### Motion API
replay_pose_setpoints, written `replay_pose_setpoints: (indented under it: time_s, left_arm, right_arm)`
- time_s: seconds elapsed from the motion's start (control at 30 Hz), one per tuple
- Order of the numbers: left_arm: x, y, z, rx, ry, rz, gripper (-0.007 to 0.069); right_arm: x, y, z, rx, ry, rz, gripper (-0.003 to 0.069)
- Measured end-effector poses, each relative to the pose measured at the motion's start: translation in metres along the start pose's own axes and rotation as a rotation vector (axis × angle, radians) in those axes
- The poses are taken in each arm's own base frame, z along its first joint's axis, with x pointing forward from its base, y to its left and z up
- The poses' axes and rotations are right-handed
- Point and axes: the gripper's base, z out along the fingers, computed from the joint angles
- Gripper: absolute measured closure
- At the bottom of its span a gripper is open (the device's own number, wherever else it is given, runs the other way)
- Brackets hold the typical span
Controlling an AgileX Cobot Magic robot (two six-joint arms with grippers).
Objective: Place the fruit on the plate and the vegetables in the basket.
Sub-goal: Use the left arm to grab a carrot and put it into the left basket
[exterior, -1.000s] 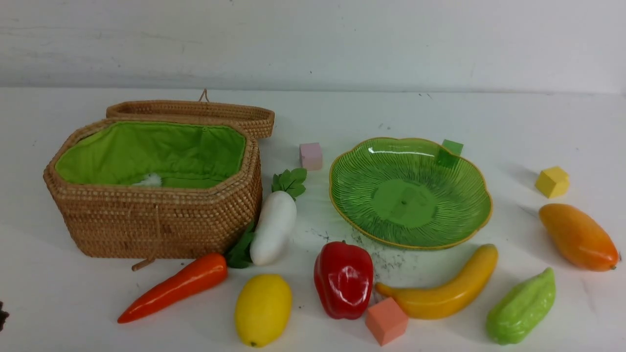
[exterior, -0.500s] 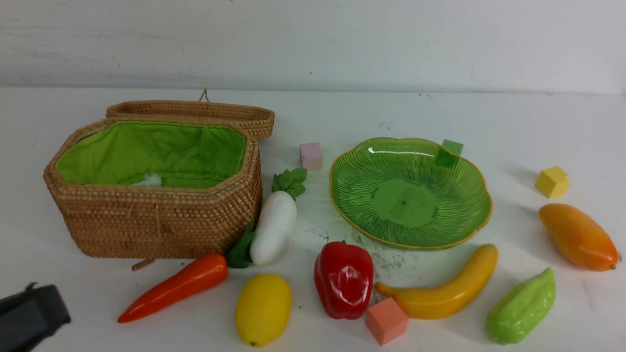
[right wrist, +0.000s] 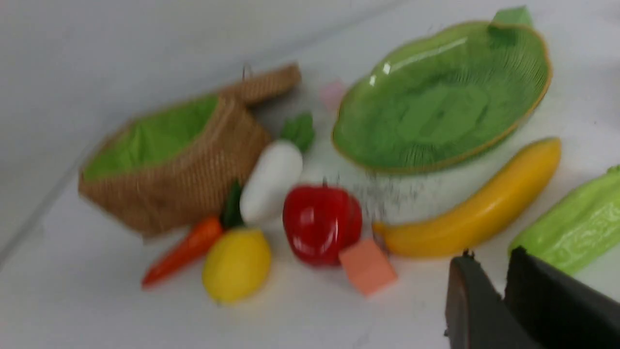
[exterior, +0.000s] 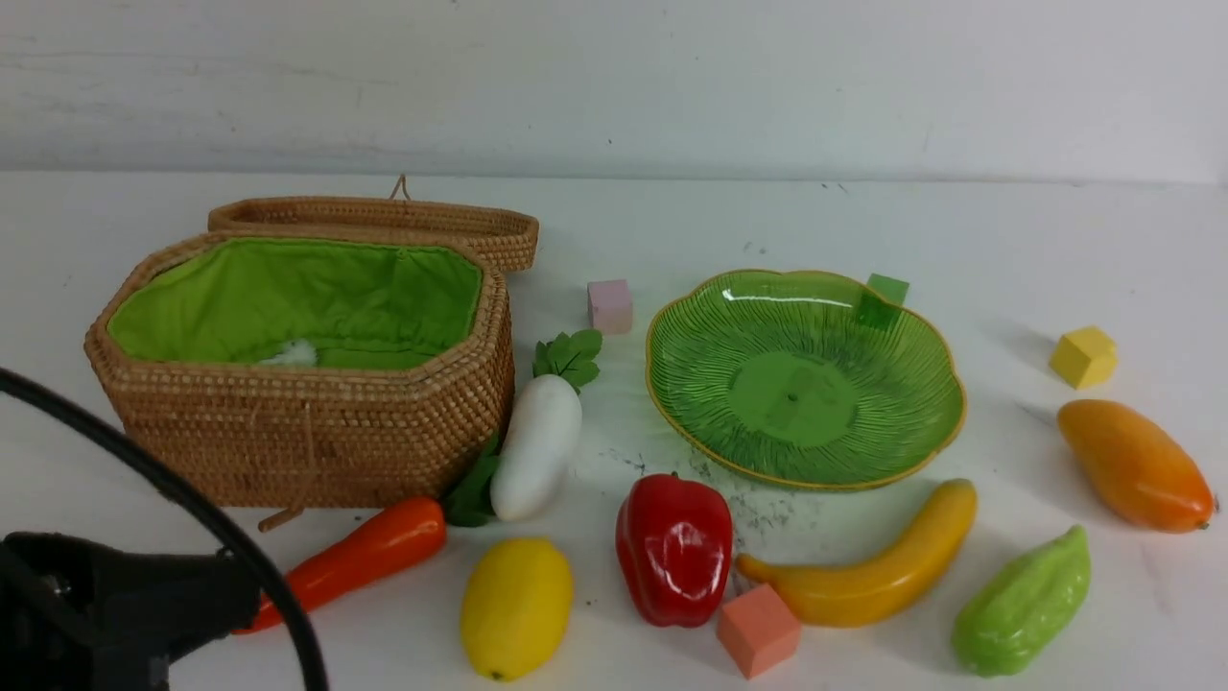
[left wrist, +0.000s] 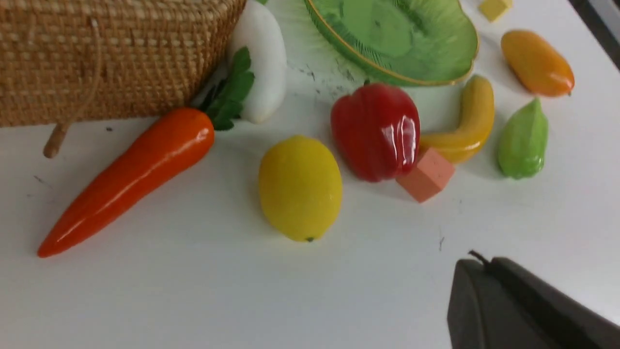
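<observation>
Over the counter's [exterior: 959, 221] near-left corner: left claw [left wrist: 479, 274], pressed together, holding nothing. Closest to it, carrot [left wrist: 131, 169], thin end toward that corner, thick end up by the front wall of the basket [exterior: 307, 441]. Seemingly off the near-right corner, out of the front view: right claw [right wrist: 503, 266], fingers only narrowly parted, nothing between them, gourd [right wrist: 576, 223] nearest, banana [right wrist: 479, 208] just beyond.

Further out:
- Lemon [exterior: 516, 607] by the near edge, between carrot and pepper [exterior: 673, 549], touching neither.
- Salmon cube [exterior: 758, 629] tucked just beside both pepper and banana.
- Radish [exterior: 537, 446] lying along the basket's right wall.
- Mango [exterior: 1134, 464] by the right edge.
- Plate [exterior: 806, 384] mid-counter, right of the basket, nothing on it.
- Basket open, lid folded back behind, no vegetable inside; all sorting yet to do.

Probable trouble from here:
- Coming down on the carrot without spreading first: push instead of grip, glossy skin skidding off.
- Little room for a finger where the carrot's thick end meets the wicker; safer mid-body.
- Oval lemon close by, apt to roll if brushed.
- Cube catching in a grasp of pepper or banana and riding along to the wrong place.
- Black cable [exterior: 144, 461] looping across the front view, near enough to drag over the basket's front wall.
</observation>
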Motion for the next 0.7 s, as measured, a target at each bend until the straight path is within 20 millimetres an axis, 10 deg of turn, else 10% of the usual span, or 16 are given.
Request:
replay_pose_setpoints:
  time_s: [0.33,0.7]
  left_arm:
    - [-0.017,-0.024,0.012,0.083,0.254,0.206,0.0638]
    - [-0.022,-0.015,0.092,-0.094,0.608,0.551,0.0615]
  right_arm:
    - [-0.084,0.057,-0.052,-0.213,0.168,-0.346,0.0555]
    - [-0.088,0.068,-0.073,-0.368,0.167,-0.529,0.0543]
